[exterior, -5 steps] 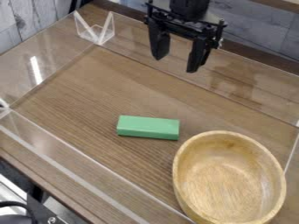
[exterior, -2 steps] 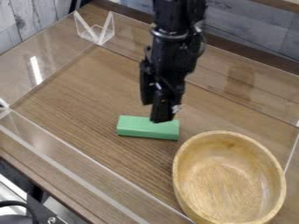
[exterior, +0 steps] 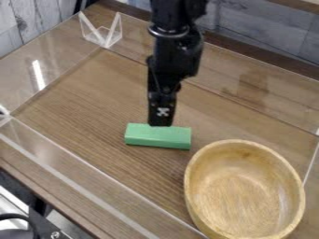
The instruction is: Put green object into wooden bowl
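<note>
The mint-green block (exterior: 159,136) lies flat on the wood-grain counter (exterior: 88,107), inside a low clear-walled enclosure (exterior: 35,75), just to the left of the wooden bowl (exterior: 244,191) and apart from its rim. The bowl sits at the lower right and is empty.

The gripper (exterior: 162,113) points straight down, directly above the block, with its fingertips just over the block's top face; whether they touch it cannot be told from this angle. Seen nearly edge-on, the fingers overlap in the view, yet the jaws stand spread at their widest and nothing is held between them.

As for progress, the task looks to be at its opening stage: the approach is nearly finished, but no grasp is made. Everything that counts is left to do: lowering the fingers around the block, closing on it, lifting it, carrying it the short way right and toward the camera, and letting it go inside the bowl.
</note>
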You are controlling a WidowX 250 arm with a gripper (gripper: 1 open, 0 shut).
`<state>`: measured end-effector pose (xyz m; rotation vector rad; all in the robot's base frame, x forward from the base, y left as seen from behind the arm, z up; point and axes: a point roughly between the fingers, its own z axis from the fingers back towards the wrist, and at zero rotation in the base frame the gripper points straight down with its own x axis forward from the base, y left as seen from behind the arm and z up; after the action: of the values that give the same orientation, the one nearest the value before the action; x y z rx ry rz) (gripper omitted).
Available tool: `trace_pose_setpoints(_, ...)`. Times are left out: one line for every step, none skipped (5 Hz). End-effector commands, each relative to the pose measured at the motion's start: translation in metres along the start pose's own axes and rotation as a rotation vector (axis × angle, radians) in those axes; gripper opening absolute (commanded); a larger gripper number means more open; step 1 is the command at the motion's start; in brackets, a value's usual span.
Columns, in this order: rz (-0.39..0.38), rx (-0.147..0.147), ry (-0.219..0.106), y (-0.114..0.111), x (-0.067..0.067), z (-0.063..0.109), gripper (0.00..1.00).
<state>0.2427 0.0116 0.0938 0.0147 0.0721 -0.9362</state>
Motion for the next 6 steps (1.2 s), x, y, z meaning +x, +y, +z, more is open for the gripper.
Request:
trace_pose_setpoints(-0.074, 0.051, -0.025, 0.002, -0.013, 0.002, 1.00)
trace_pose_setpoints(-0.116, 0.063, -0.029, 0.001, -0.020, -0.008, 1.00)
trace_pose_setpoints(-0.070, 0.075, -0.032, -0.002, -0.017, -0.022, 1.00)
trace_pose_setpoints(-0.029, 0.081, -0.033, -0.003, -0.014, -0.036, 1.00)
trace_pose_setpoints(0.018, 0.088, -0.034, -0.003, -0.012, -0.048, 1.00)
trace_pose_setpoints(-0.020, 0.102, -0.042, -0.006, -0.005, -0.043, 1.00)
